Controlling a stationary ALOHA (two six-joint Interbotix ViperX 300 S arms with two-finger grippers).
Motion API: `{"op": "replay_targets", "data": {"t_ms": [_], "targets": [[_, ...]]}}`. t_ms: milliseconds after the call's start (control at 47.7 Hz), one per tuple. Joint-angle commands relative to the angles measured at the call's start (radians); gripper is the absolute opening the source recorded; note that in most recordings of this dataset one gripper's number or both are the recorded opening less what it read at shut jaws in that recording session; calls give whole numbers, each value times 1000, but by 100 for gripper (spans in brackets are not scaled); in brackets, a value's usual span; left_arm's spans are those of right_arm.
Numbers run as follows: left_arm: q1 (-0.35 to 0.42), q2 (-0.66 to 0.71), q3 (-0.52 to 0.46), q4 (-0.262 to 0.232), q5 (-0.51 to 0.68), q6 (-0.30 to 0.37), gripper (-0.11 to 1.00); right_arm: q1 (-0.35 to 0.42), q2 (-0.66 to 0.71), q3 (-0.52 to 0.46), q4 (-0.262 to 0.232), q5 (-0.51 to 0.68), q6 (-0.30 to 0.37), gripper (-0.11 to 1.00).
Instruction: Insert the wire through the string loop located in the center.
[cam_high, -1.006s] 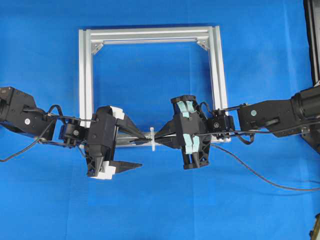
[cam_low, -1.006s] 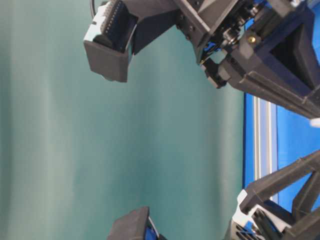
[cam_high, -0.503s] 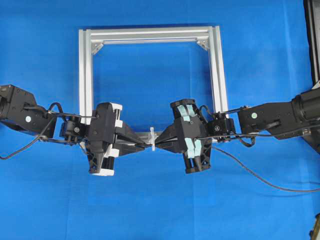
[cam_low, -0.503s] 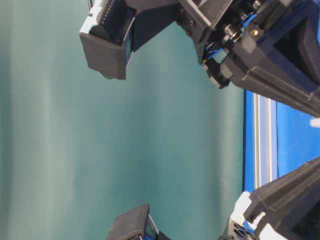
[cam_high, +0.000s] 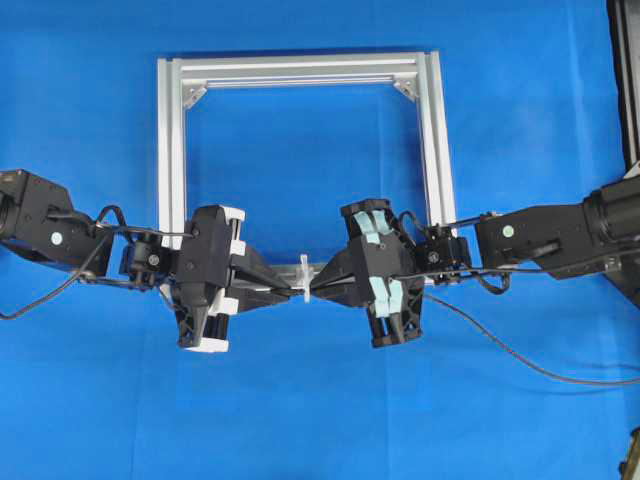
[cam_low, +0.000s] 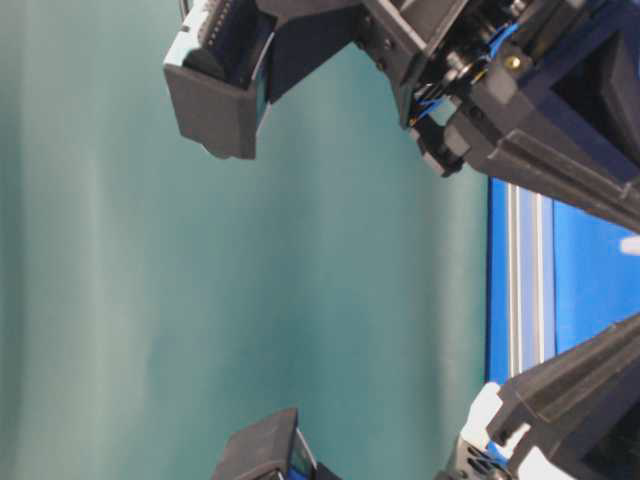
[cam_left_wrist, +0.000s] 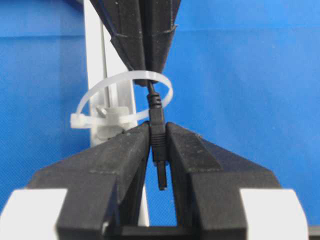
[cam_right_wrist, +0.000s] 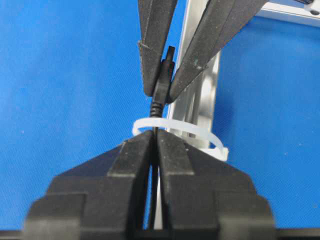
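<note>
The white string loop (cam_left_wrist: 120, 76) (cam_high: 304, 270) stands upright on the near bar of the silver frame (cam_high: 300, 70). The black wire (cam_left_wrist: 151, 95) runs through it. In the left wrist view my left gripper (cam_left_wrist: 158, 131) is shut on the wire's dark plug (cam_left_wrist: 158, 142), just past the loop, with the plug's tip pointing back between the fingers. On the loop's other side my right gripper (cam_right_wrist: 155, 137) has its fingers pressed on the thin wire (cam_right_wrist: 159, 95). In the overhead view both grippers, left (cam_high: 290, 292) and right (cam_high: 318, 288), meet at the loop.
The wire's slack (cam_high: 520, 355) trails off to the right over the blue cloth. The square aluminium frame lies behind both grippers. The table-level view shows only arm housings close up and one frame bar (cam_low: 527, 290).
A second ago my left gripper stood wide open beside the loop; it has closed on the plug. Over the last half second nothing has visibly moved.
</note>
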Motion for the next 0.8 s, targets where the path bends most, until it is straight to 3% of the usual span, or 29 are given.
{"op": "replay_targets", "data": {"t_ms": [0,294,587,776], "targets": [[-5,-14,-18,3,-5,2,11,-6,-12,-17,2,0,0,12],[2,-17,-12,3,-5,3,10,-8,-14,-18,3,0,0,92],[26,-54,41,3,-5,9,10,-5,-26,-6,5,0,0,91],[34,-137,132,3,-5,6,11,-3,-29,-3,5,0,0,91]]}}
